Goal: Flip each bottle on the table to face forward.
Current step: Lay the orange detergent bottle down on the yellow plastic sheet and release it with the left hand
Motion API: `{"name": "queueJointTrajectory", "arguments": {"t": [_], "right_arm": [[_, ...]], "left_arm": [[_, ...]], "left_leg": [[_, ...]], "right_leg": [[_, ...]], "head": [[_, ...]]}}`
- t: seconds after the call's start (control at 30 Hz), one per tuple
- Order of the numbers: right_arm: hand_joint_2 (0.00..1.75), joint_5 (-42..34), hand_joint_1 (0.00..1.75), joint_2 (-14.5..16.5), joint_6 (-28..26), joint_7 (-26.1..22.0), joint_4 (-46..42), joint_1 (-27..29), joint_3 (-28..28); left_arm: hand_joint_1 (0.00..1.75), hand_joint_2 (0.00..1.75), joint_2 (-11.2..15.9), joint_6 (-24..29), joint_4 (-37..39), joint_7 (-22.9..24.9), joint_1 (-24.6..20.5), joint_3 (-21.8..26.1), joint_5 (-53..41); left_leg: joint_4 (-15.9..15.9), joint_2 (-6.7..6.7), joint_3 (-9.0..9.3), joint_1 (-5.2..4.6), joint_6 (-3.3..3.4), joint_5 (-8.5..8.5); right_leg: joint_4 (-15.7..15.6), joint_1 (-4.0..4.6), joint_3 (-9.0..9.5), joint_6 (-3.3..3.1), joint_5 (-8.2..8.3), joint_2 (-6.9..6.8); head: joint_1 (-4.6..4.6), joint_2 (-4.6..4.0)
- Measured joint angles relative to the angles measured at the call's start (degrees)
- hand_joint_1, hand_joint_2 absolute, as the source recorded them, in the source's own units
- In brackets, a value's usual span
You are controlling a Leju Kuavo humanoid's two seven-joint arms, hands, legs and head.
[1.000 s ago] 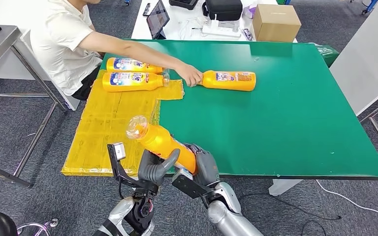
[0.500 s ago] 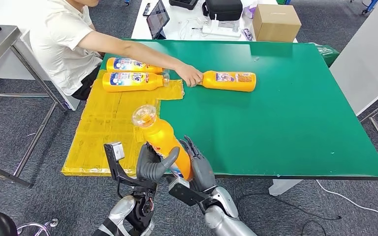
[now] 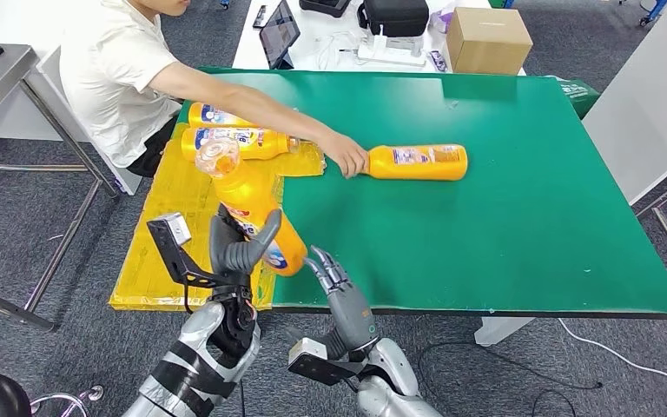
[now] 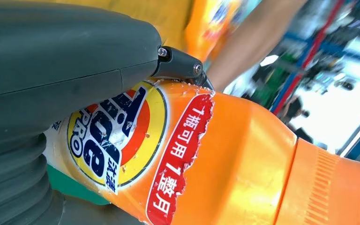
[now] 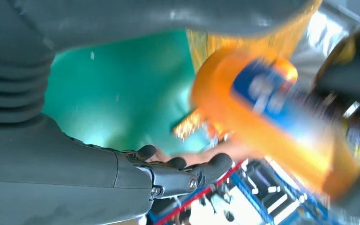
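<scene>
Surface: green table (image 3: 521, 200) lying under a yellow mat (image 3: 182, 217).
Bottle (image 3: 247, 208): orange, labelled, tilting.
Left hand (image 3: 239, 252): gripping bottle.
Right hand (image 3: 339, 291): holding nothing, fingers spreading.

A green bench (image 3: 504, 217) carries a yellow sheet (image 3: 182, 226) on its left side, two orange bottles (image 3: 234, 139) on the sheet, and another bottle (image 3: 421, 162) on the green.

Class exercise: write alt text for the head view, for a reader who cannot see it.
The robot's left hand holds an orange bottle tilted above the yellow mat, while its right hand is open beside it. A seated person reaches across the green table to a lying bottle.
</scene>
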Motion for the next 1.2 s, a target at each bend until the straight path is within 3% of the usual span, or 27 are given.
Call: {"name": "queueJointTrajectory", "arguments": {"t": [0.2, 0.3, 0.37, 0.43, 0.53, 0.6, 0.67, 0.8, 0.83, 0.93, 1.0, 1.2], "right_arm": [[0.0, 0.7, 0.0, -0.48, -0.21, -0.05, -2.22, 0.88, -2.63], [0.0, 2.61, 0.0, -0.62, -0.33, -0.37, -3.78, 1.68, -5.05], [0.0, 2.87, 0.0, -0.62, -0.31, -0.66, -4.37, 2.01, -6.42], [0.0, 2.31, 0.0, -0.62, 0.08, -0.74, -4.88, 2.1, -7.35], [0.0, 1.83, 0.0, -0.6, 1.31, -0.65, -5.7, 2.04, -7.98], [0.0, 1.79, 0.0, -0.59, 1.63, -0.56, -6.0, 2.04, -8.23], [0.0, 1.82, 0.0, -0.59, 1.77, -0.46, -6.12, 2.03, -8.39], [0.0, 1.96, 0.0, -0.59, 2.96, -0.21, -6.58, 2.15, -8.53], [0.0, 1.96, 0.0, -0.59, 3.25, -0.13, -6.72, 2.26, -8.67], [0.0, 1.93, 0.0, -0.59, 4.14, 0.02, -7.24, 2.91, -9.35], [0.0, 1.93, 0.0, -0.59, 4.94, 0.1, -7.71, 3.55, -9.94], [0.0, 2.12, 0.0, -0.24, 6.58, 0.18, -8.63, 5.34, -12.02]], "left_arm": [[1.75, 1.75, 0.55, 0.25, 2.0, -0.36, -1.45, 1.81, -1.98], [1.75, 1.75, 0.95, 3.73, 3.85, -0.98, -2.65, 2.5, -8.84], [1.75, 1.75, 1.26, 8.16, 6.22, -0.31, -4.06, 2.96, -22.83], [1.75, 1.75, 1.41, 10.39, 9.88, 3.93, -5.92, 4.7, -44.78], [1.75, 1.75, 1.71, 10.17, 17.27, 12.21, -8.67, 7.64, -79.25], [1.75, 1.75, 2.0, 10.04, 20.64, 13.97, -9.48, 8.66, -91.48], [1.75, 1.75, 2.15, 9.71, 22.87, 15.12, -10.16, 9.12, -93.74], [1.75, 1.75, 2.64, 6.07, 27.91, 21.26, -12.18, 9.04, -83.81], [1.63, 1.75, 2.97, 5.21, 28.89, 23.19, -12.55, 8.81, -83.95], [1.56, 1.75, 4.35, 3.27, 31.13, 29.31, -13.5, 7.45, -90.46], [1.72, 1.75, 5.29, 0.98, 31.78, 32.7, -13.95, 6.84, -94.28], [1.75, 1.75, 7.27, -4.85, 31.98, 36.37, -14.1, 6.55, -99.4]], "left_leg": [[0.0, 0.01, -0.01, 0.0, 0.0, 0.0], [0.0, 0.01, -0.01, 0.0, 0.0, 0.0], [0.0, 0.0, -0.01, 0.0, 0.0, 0.0], [0.0, 0.0, -0.01, 0.0, 0.0, 0.01], [0.0, 0.01, 0.0, 0.0, -0.01, 0.02], [0.0, 0.02, 0.0, -0.01, -0.01, 0.02], [0.0, 0.02, 0.0, -0.01, -0.02, 0.03], [0.0, 0.02, -0.01, 0.0, -0.02, 0.03], [0.0, 0.02, -0.01, 0.0, -0.02, 0.03], [0.0, 0.01, -0.04, 0.01, -0.03, 0.03], [0.0, 0.02, -0.05, 0.01, -0.03, 0.03], [0.0, 0.0, -0.08, 0.01, -0.02, 0.03]], "right_leg": [[-0.01, 0.0, -0.01, 0.0, -0.01, 0.0], [-0.01, 0.0, -0.02, 0.0, -0.01, -0.01], [-0.01, 0.0, -0.01, 0.0, 0.0, -0.01], [0.0, 0.0, 0.01, 0.0, 0.0, -0.01], [0.0, 0.0, 0.02, 0.0, 0.01, 0.0], [0.01, -0.01, 0.0, -0.01, 0.02, 0.0], [0.01, -0.01, -0.01, 0.0, 0.02, 0.0], [0.0, 0.0, -0.02, 0.0, 0.01, 0.0], [0.0, 0.0, -0.03, 0.0, 0.01, 0.0], [0.01, 0.01, -0.05, 0.0, 0.0, 0.0], [0.01, 0.0, -0.05, 0.0, 0.0, 0.0], [0.01, 0.0, -0.06, 0.0, 0.0, -0.01]], "head": [[0.0, 0.0], [0.01, 0.0], [0.01, 0.0], [0.02, 0.0], [0.01, 0.0], [0.01, 0.0], [0.02, 0.0], [0.01, 0.0], [0.01, 0.0], [0.01, 0.0], [0.01, 0.0], [0.02, 0.0]]}}
